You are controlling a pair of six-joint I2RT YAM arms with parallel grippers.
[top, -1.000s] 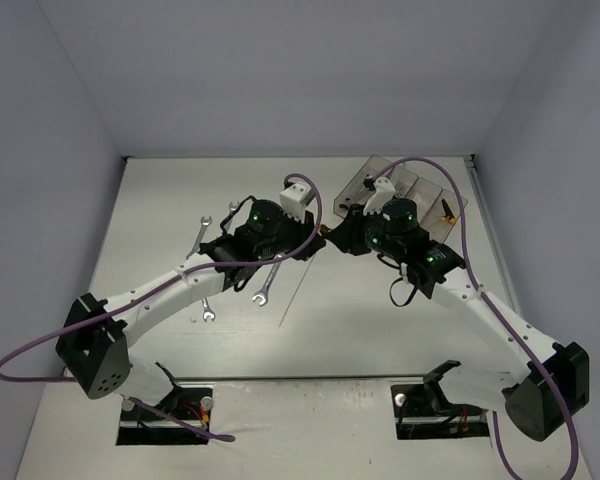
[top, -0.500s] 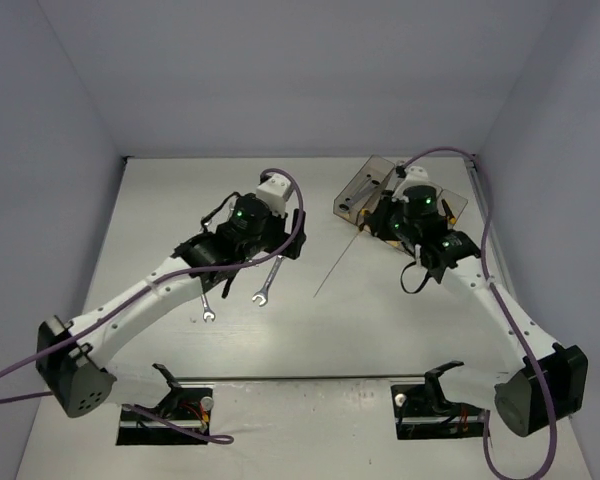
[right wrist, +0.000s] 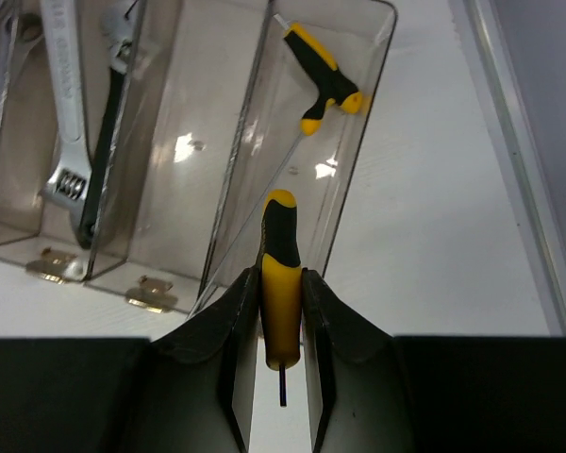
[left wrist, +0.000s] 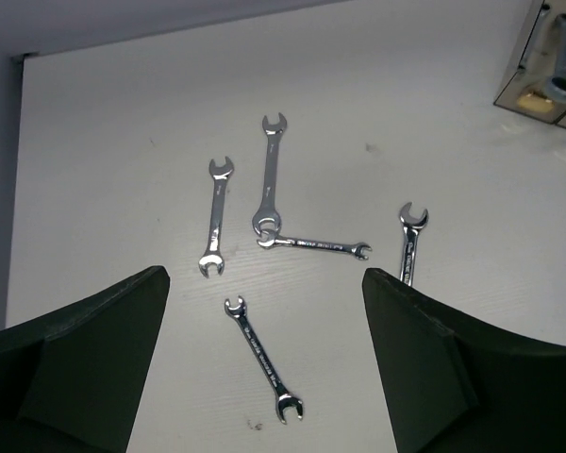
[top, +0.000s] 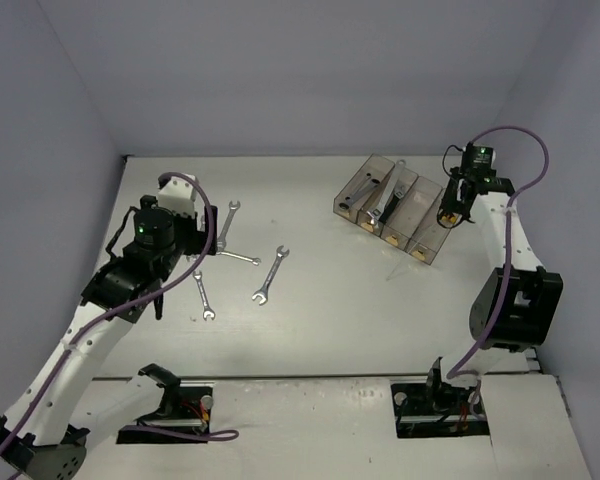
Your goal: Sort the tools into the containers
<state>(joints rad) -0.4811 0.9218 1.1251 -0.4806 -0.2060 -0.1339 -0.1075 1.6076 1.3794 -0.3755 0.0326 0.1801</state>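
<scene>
Several silver wrenches lie loose left of centre, and my left gripper hovers open above them. In the left wrist view a short wrench lies between the wide-apart fingers, with others beyond it. The containers stand at the back right. My right gripper is above their right end, shut on a yellow-and-black driver. The driver's thin shaft points back toward the camera. Below it, the rightmost bin holds another driver.
A neighbouring bin holds a black-handled adjustable wrench and a large silver wrench. Small yellowish labels sit at the bins' near ends. The table's right edge strip runs close beside the last bin.
The left gripper opened and drew back from the table's middle to the left, over the wrenches. The right arm swung out to the bins' right end with the driver.
</scene>
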